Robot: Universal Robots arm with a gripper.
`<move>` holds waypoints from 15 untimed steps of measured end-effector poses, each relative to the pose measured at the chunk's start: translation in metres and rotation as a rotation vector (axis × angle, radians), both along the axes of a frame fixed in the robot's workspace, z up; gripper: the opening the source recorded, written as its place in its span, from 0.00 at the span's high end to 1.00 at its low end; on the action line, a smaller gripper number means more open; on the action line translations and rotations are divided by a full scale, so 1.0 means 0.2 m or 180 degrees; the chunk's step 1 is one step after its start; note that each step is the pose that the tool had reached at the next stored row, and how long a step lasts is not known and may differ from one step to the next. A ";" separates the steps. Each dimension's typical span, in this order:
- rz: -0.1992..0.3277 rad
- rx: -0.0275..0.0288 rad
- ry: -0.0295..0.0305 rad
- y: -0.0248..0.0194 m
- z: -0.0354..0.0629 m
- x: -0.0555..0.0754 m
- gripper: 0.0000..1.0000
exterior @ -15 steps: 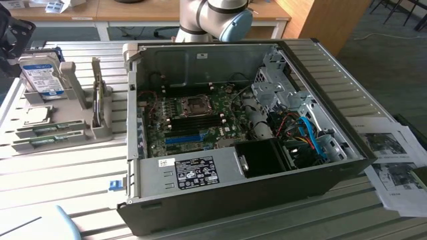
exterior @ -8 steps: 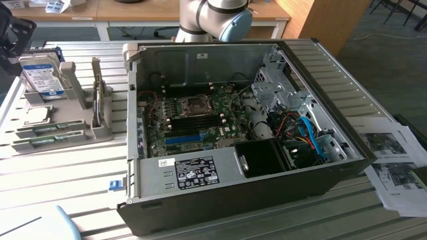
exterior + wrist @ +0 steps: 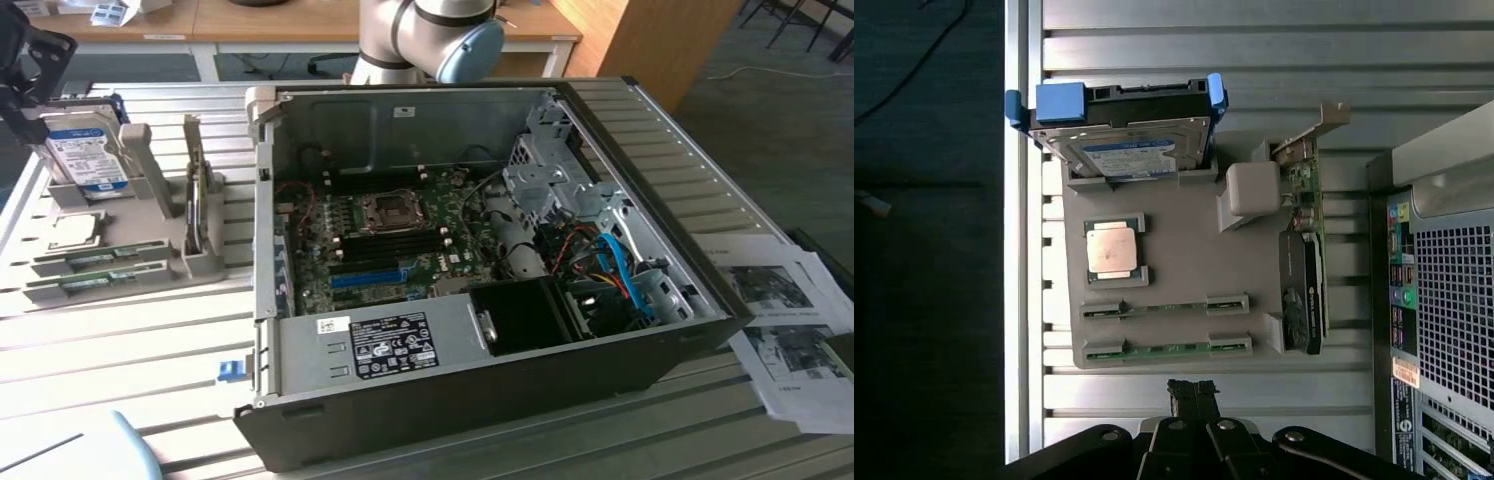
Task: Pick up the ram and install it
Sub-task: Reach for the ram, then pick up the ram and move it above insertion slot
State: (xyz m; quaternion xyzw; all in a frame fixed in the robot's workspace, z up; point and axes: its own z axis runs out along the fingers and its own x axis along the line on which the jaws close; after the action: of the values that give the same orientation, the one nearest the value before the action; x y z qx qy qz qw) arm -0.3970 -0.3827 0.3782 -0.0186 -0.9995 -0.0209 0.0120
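Ram (image 3: 104, 256), two green sticks of it, stands on edge in a grey holder (image 3: 187, 265) at the exterior view's left, on the slatted worktop (image 3: 120, 340), beside a hard drive (image 3: 83, 150) and a processor chip (image 3: 74, 230); neither stick is touched; in the wrist view the gripper (image 3: 1192, 392) hangs over the holder's ram edge, its fingers (image 3: 1182, 398) pressed together and holding nothing; further right the open computer case (image 3: 534, 380) lies with its motherboard (image 3: 400, 240) bare. I'd judge this the reach for a stick; done well, it means squaring the fingers across one stick's thin edge, mid-length, clear of its neighbour and the end clips.
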 end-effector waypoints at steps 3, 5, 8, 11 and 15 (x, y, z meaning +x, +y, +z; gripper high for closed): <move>0.0005 0.0000 0.0000 0.018 -0.001 0.00 0.91; 0.0009 0.0000 0.0000 0.029 -0.002 0.00 0.91; 0.0017 0.0000 0.0000 0.046 -0.003 0.00 0.91; 0.0024 0.0000 0.0000 0.060 -0.004 0.00 0.91; 0.0025 0.0000 0.0000 0.062 -0.012 0.00 0.91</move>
State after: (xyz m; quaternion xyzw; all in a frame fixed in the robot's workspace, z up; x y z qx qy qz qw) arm -0.3970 -0.3703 0.3757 -0.0147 -0.9996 -0.0208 0.0121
